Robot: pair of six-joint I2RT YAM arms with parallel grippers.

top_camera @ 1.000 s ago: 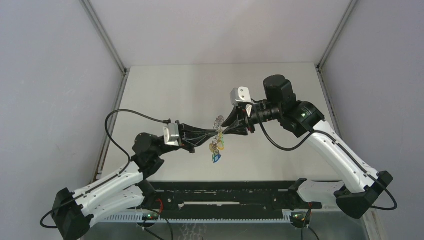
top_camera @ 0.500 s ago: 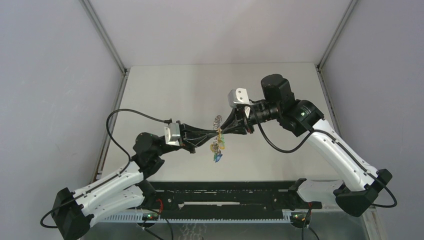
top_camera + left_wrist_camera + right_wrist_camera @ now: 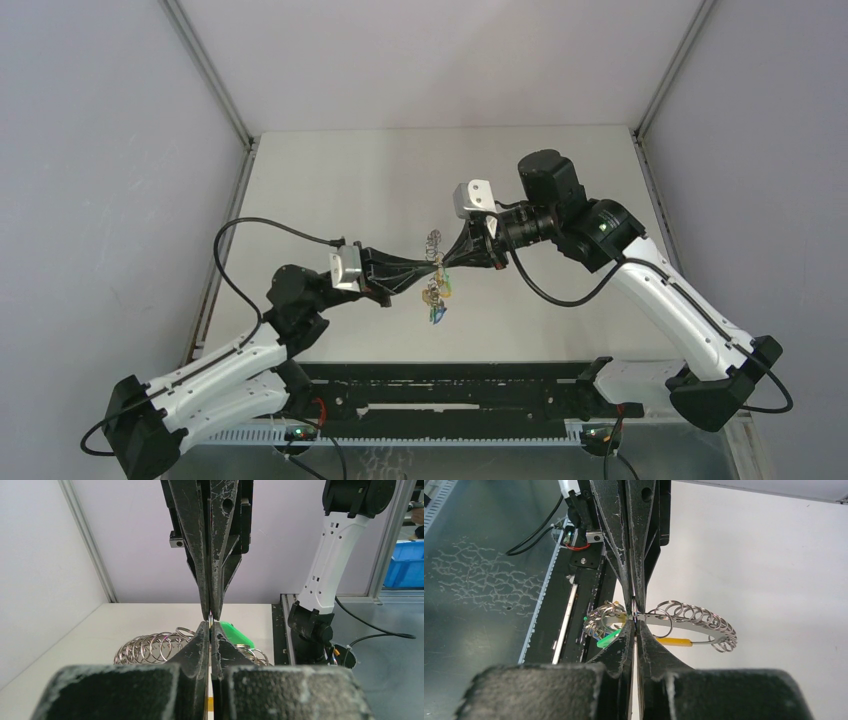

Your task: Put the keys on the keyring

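Both grippers meet tip to tip in the air above the middle of the table. My left gripper point(image 3: 434, 264) point(image 3: 210, 626) is shut on the keyring point(image 3: 435, 241), a silvery curved strip strung with many small rings point(image 3: 696, 616) point(image 3: 150, 647) and a yellow-orange band point(image 3: 674, 641). My right gripper point(image 3: 447, 259) point(image 3: 634, 623) is shut on the same keyring from the opposite side, at the same spot. Keys hang from it below the tips: a green head point(image 3: 235, 632) point(image 3: 606, 639) and a blue one point(image 3: 434, 316). The pinch point itself is hidden between the fingers.
The pale table point(image 3: 340, 190) is walled on three sides. A black rail point(image 3: 450, 385) with the arm bases runs along its near edge. The right arm's white link point(image 3: 330, 555) and base stand behind the grippers in the left wrist view.
The right gripper has closed its jaws on the keyring and shifted slightly left towards the left gripper. The left gripper has stayed shut in place.
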